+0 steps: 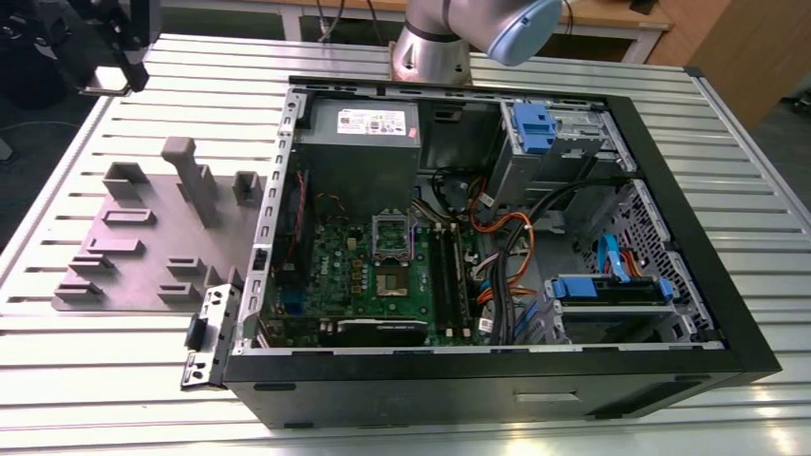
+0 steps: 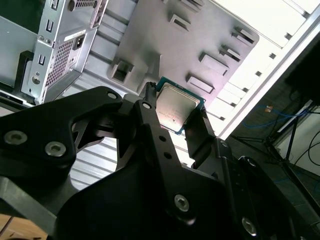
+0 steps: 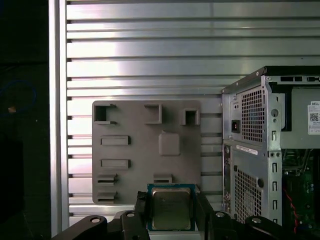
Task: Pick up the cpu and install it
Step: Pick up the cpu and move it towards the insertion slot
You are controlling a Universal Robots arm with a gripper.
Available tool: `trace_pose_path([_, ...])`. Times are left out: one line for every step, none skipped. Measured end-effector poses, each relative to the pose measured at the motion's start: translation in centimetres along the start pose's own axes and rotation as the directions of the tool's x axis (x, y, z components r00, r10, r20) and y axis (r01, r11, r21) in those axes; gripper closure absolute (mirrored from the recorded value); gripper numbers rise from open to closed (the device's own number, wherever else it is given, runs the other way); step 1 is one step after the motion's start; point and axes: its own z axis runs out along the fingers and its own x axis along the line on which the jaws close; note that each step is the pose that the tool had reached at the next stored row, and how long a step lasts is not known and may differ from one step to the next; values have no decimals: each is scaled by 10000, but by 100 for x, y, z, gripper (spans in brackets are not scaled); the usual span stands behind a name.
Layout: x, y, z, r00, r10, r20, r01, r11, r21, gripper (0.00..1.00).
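Gripping the cpu [image 3: 171, 207] by two opposite edges with the pincer [image 3: 171, 214], clamped tight around it, shiny metal top visible in both wrist views. Held in the air over the grey holder plate [image 3: 135, 150] on the slatted surface [image 3: 150, 50], beside the open computer case [image 3: 255, 150].

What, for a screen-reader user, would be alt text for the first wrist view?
The gripper holds the cpu, silver top toward the camera. Behind it a grey slotted plate lies on the slatted metal table, with a computer case beside the plate.
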Motion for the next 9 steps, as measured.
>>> trace_pose_path([-8, 0, 0, 10000, 0, 0, 0, 10000, 0, 53])
trace_pose_path([-16, 1, 0, 10000, 0, 0, 0, 10000, 0, 53])
trace_pose_path([-24, 1, 0, 10000, 0, 0, 0, 10000, 0, 53])
trace_pose_path([-31, 1, 0, 10000, 0, 0, 0, 10000, 0, 53])
trace_pose_path([-38, 1, 0, 10000, 0, 0, 0, 10000, 0, 53])
trace_pose_path([-46, 2, 0, 10000, 0, 0, 0, 10000, 0, 53])
trace_pose_path([-53, 2, 0, 10000, 0, 0, 0, 10000, 0, 53])
trace_pose_path([-61, 2, 0, 10000, 0, 0, 0, 10000, 0, 53])
trace_pose_path([-69, 2, 1, 10000, 0, 1, 0, 10000, -1, 53])
